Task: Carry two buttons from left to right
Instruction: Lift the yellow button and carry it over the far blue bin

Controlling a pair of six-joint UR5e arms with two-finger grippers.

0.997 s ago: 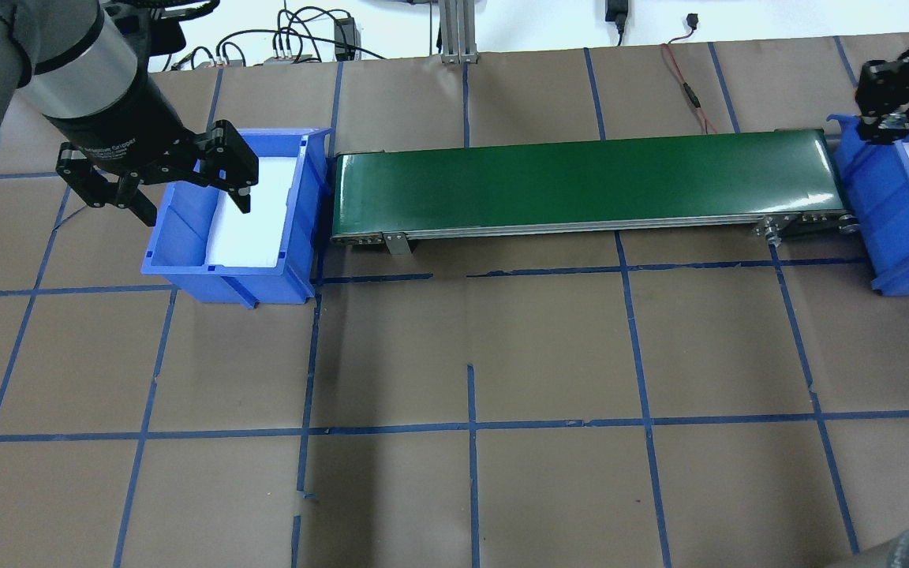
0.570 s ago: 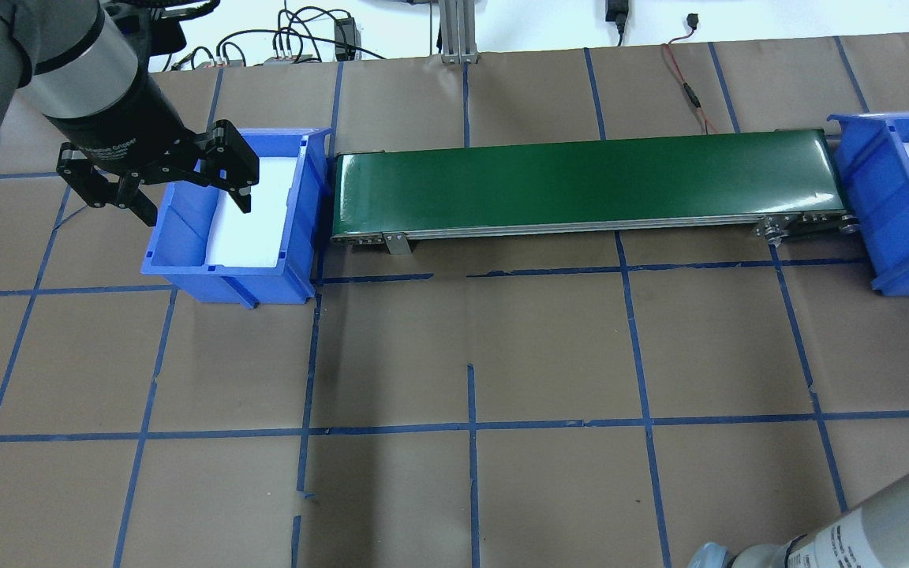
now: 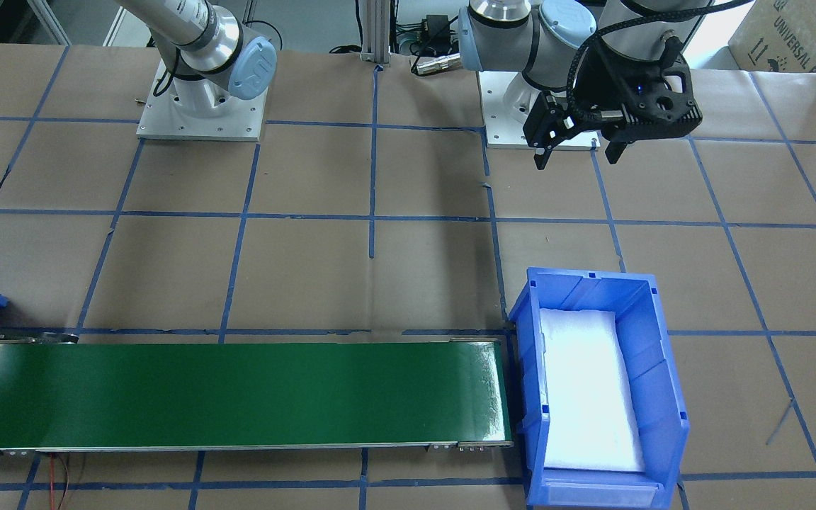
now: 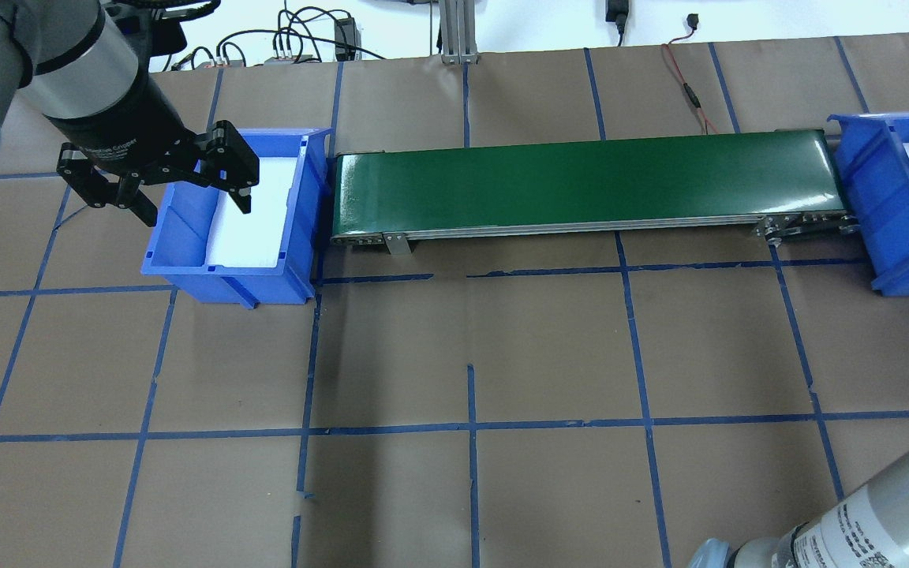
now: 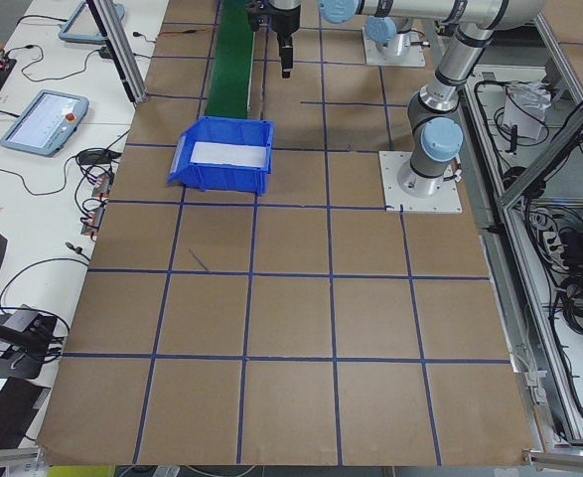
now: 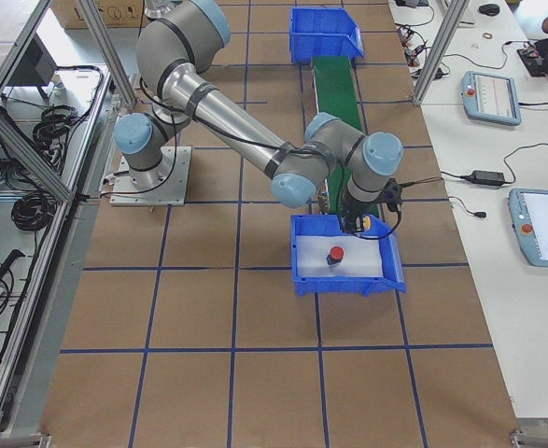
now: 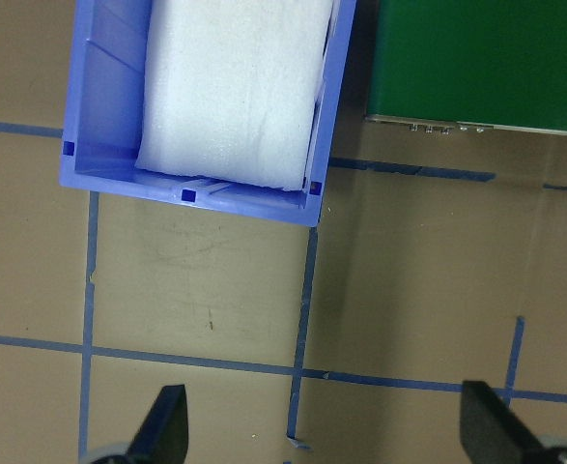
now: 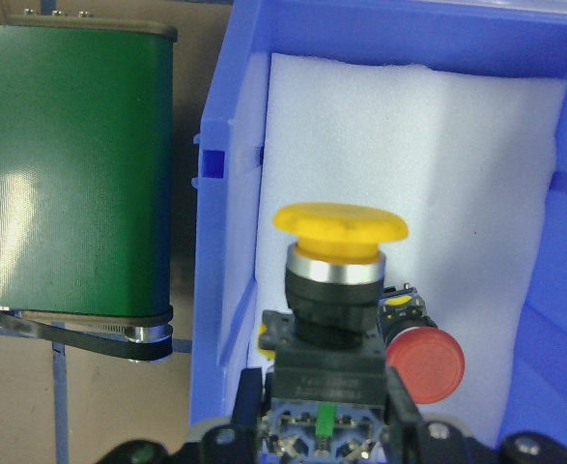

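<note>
While foam (image 3: 585, 382) lines the left bin (image 3: 647, 375), right bin (image 8: 230, 174) holds a red button (image 8: 425, 365)

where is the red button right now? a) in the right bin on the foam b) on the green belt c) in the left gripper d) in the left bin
a: the red button lies on the white foam inside the right bin, beside the yellow button.
</note>
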